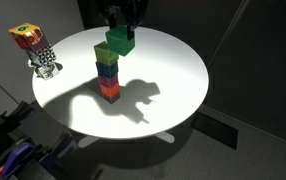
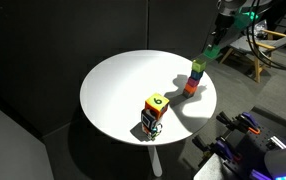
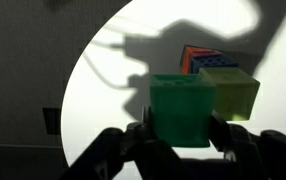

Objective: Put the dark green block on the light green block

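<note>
dark green block clamped, beside light green block

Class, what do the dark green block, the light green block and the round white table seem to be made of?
The dark green block: probably plastic or painted wood; even colour, smooth faces. The light green block: likely the same; flat pale colour, crisp edges. The table: matte white top, perhaps laminate; sharp shadows, no glare.
</note>
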Controlling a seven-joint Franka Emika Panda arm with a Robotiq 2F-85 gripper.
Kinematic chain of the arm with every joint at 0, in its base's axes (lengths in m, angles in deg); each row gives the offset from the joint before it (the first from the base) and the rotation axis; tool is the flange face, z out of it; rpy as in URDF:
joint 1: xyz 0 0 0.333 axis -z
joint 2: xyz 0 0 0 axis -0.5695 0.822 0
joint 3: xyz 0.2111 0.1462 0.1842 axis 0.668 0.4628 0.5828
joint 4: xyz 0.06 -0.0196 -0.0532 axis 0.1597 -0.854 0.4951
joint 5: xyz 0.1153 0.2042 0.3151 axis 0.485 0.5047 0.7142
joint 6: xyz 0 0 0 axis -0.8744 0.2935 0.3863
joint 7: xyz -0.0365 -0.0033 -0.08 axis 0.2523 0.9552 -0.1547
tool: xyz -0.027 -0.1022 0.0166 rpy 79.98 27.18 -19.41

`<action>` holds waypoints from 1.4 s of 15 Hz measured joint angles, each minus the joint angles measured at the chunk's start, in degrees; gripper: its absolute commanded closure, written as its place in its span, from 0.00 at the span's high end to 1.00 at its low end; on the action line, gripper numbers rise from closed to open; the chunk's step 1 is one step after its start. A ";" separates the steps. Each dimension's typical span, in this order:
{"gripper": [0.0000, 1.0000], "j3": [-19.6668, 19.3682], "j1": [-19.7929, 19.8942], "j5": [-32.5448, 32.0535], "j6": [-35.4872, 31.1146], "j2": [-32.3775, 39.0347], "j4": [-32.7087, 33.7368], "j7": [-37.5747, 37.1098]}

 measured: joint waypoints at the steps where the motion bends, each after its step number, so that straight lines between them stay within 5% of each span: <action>1: 0.29 0.00 -0.03 0.00 0.05 -0.10 0.01 0.00; 21: 0.29 1.74 -2.68 -2.26 4.75 -2.30 0.45 -1.67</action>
